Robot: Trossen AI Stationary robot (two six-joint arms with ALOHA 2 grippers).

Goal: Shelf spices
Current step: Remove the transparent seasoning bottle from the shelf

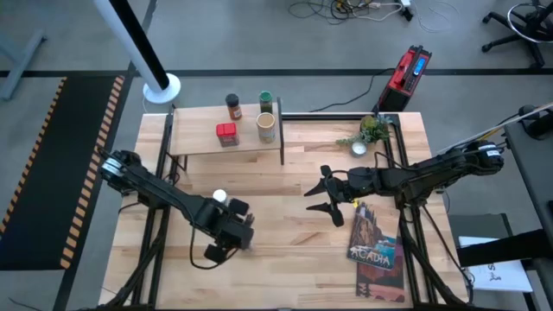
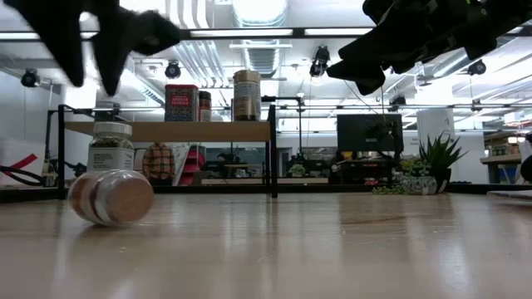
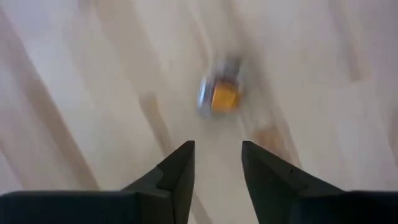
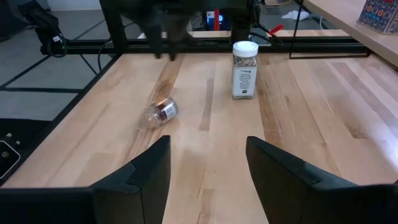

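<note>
Four spices stand on the shelf [image 1: 199, 142]: a dark-capped brown jar [image 1: 233, 106], a green-lidded jar [image 1: 265, 101], a red tin [image 1: 226, 134] and a tan canister [image 1: 266, 127]. A white-capped jar [image 4: 244, 70] stands upright on the tabletop. Near it a small clear jar [image 2: 110, 197] lies on its side on the table. My left gripper [image 3: 217, 155] hangs open above this lying jar [image 3: 219, 96], fingers pointing down, touching nothing. My right gripper [image 1: 313, 192] is open at mid-table, level, facing both jars from the right.
A small plant [image 1: 373, 131] in a white pot stands at the far right of the table. The "Acadia" book [image 1: 378, 246] lies near the right front. A white pole base [image 1: 162, 86] stands beyond the shelf's far left corner.
</note>
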